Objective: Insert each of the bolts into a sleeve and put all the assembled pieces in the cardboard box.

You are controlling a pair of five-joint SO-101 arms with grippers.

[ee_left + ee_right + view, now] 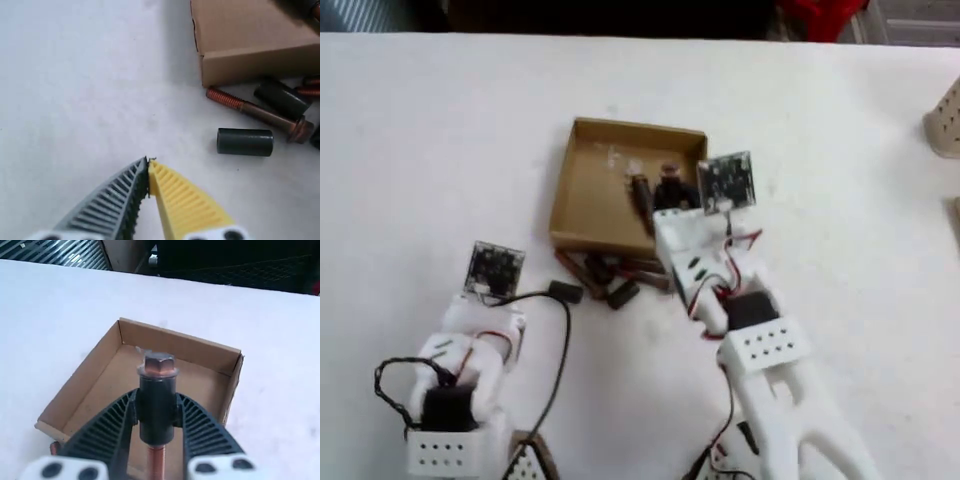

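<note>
The right gripper (156,407) is closed around a black cylindrical sleeve (156,390) with a copper-coloured hex-headed bolt (159,365) passed through it, and the piece is held above the shallow cardboard box (180,342). The left gripper (148,169) is held empty, jaws together, over the white tabletop (75,90). A loose black sleeve (245,142) and a loose copper bolt (255,114) are seen lying just outside the box wall.

Cardboard box (582,190): shallow, brown, open-topped, flat on table.
Assembled piece (156,412): copper hex-head bolt (159,365) through black sleeve (156,395), clamped in right gripper (156,401) over box interior, head outermost.
Loose bolt (260,114) and loose sleeve (245,142): lying flat just outside box wall, among others.
</note>
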